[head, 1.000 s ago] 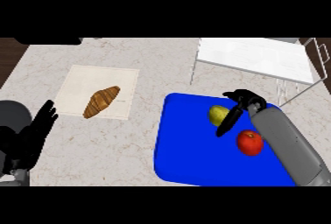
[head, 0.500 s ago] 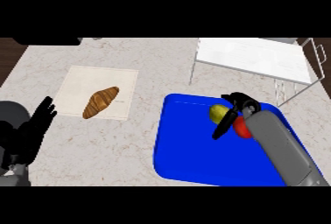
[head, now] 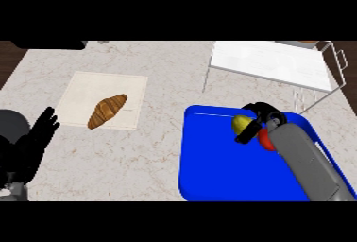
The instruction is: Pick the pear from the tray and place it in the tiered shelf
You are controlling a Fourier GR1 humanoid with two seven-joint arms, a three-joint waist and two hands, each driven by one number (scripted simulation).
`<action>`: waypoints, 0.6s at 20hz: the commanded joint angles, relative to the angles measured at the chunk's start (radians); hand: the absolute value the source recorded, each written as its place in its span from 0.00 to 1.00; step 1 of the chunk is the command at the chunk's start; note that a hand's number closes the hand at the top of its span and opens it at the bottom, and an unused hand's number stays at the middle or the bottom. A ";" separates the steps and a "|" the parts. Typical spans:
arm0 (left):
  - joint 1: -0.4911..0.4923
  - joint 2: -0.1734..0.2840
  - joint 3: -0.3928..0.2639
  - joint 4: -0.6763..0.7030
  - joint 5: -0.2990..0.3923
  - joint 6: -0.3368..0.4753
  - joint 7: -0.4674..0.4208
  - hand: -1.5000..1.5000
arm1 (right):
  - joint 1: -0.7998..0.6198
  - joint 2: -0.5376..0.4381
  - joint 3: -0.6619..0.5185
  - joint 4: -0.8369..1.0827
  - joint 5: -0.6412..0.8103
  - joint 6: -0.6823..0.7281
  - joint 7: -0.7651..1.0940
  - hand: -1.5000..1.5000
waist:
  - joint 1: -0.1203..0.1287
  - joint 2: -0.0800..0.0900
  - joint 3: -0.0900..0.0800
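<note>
moved slightly right, closing onto pear [head: 241, 124], right hand [head: 259, 118] curled round it on tray [head: 216, 175]; left hand [head: 31, 146] rested open.

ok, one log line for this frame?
phase: grasp | right robot hand: curled round pear on blue tray | left robot hand: open, resting at left edge | tiered shelf: no pear

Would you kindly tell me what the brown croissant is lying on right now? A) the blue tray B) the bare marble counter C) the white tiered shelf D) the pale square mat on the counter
D: the brown croissant lies on the pale square mat at the counter's left, well apart from the blue tray and the white tiered shelf.
</note>
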 commanded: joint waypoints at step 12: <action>0.016 -0.027 0.010 -0.009 -0.034 0.007 -0.001 0.50 | 0.009 -0.039 0.063 -0.192 0.219 -0.107 -0.146 1.00 | -0.002 0.022 0.027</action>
